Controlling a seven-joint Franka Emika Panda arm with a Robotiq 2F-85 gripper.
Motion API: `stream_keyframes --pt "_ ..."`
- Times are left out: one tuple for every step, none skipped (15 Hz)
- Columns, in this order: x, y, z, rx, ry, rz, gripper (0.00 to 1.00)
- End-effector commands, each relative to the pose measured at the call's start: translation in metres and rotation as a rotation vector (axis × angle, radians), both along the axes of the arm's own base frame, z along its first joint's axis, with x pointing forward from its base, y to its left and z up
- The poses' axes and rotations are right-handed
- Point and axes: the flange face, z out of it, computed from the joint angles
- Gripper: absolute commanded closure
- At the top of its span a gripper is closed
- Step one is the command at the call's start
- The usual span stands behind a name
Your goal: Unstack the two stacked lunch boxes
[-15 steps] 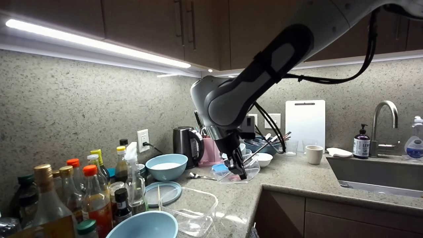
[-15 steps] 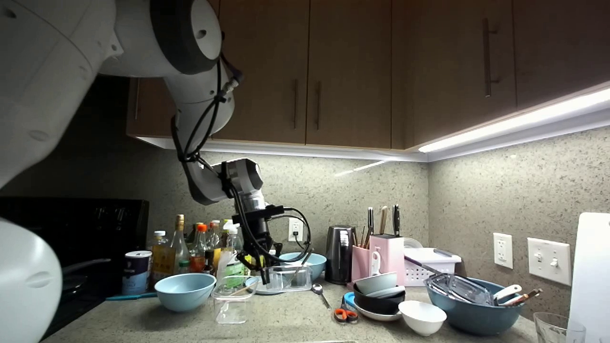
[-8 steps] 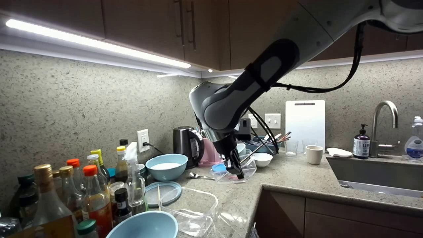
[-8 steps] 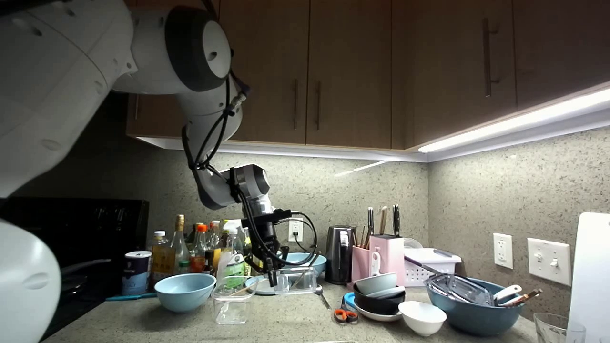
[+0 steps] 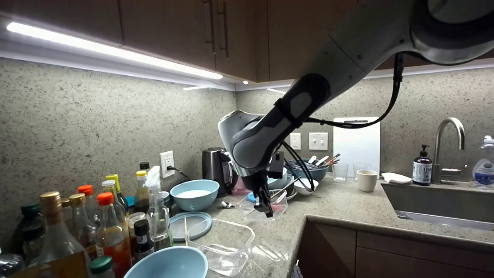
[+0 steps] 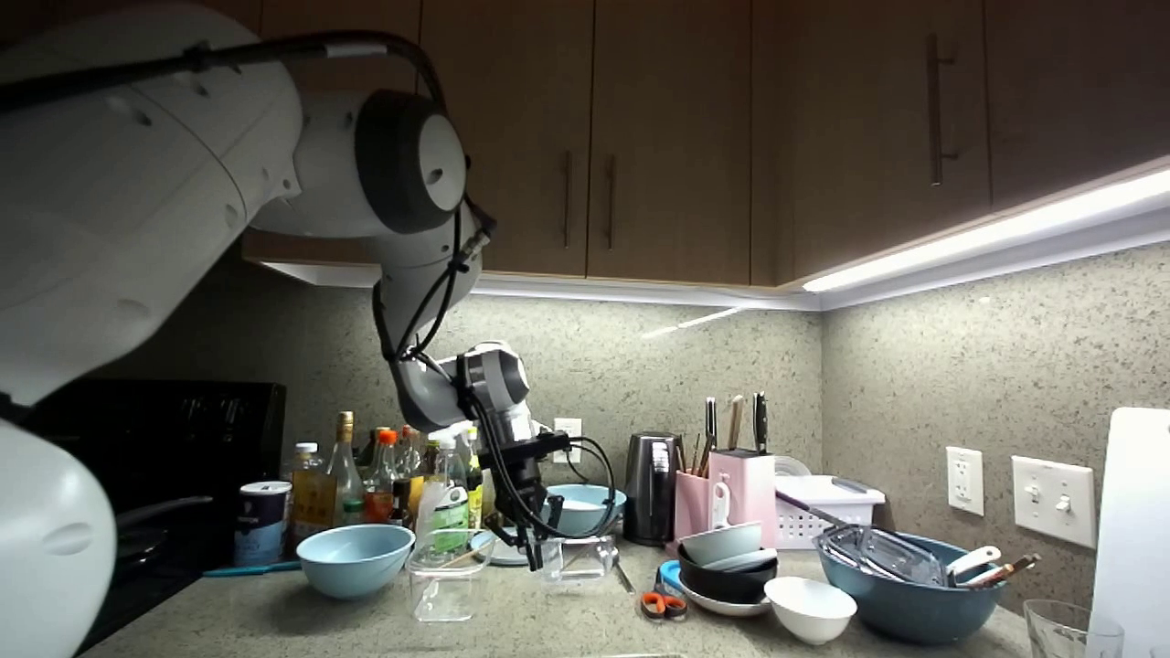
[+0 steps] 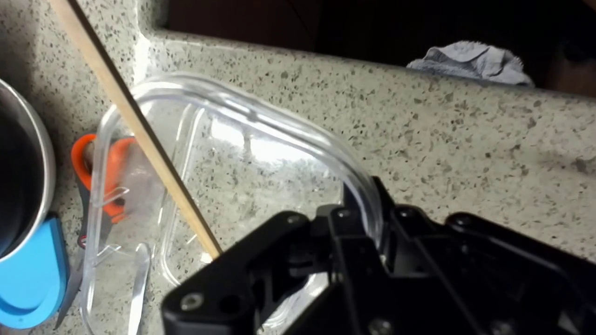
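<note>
My gripper [image 7: 365, 200] is shut on the rim of a clear plastic lunch box [image 7: 274, 132], with the rim between its fingers in the wrist view. The held box also shows in both exterior views [image 5: 277, 210] [image 6: 585, 559], low over the counter. I cannot tell whether its base touches the counter. A wooden stick [image 7: 144, 135] lies across the held box's rim. A second clear lunch box [image 5: 227, 247] stands apart on the counter, near the light blue bowl; it also shows in an exterior view [image 6: 443, 589]. The gripper in the exterior views [image 5: 269, 213] [image 6: 533, 559] points down.
Orange-handled scissors [image 6: 663, 605] and a spoon [image 6: 623, 576] lie close to the held box. Stacked bowls [image 6: 727, 576] and a white bowl [image 6: 811, 610] stand beside them. A blue lid [image 5: 191, 224], bottles [image 5: 112, 224] and blue bowls [image 5: 195, 194] stand along the wall.
The gripper has moved lower, carrying the clear box and stick down with it, leftward in one exterior view and rightward in another. The second clear box has not moved.
</note>
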Motion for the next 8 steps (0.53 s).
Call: stream_keyframes --pt "0.034 -0.01 -0.015 0.029 -0.013 0.035 0.95" --pt "0.041 -0.009 -0.019 0.04 -0.008 0.048 0.95" --pt "0.048 -0.005 -0.024 0.057 0.005 0.071 0.95" --pt "0.052 0.002 -0.028 0.066 0.014 0.097 0.95" --pt "0.056 0.01 -0.032 0.072 0.021 0.128 0.95" --pt "0.058 0.02 -0.034 0.071 0.02 0.16 0.95" --pt "0.061 0.031 -0.034 0.073 0.017 0.19 0.95" --pt "0.062 0.04 -0.033 0.079 0.018 0.215 0.95"
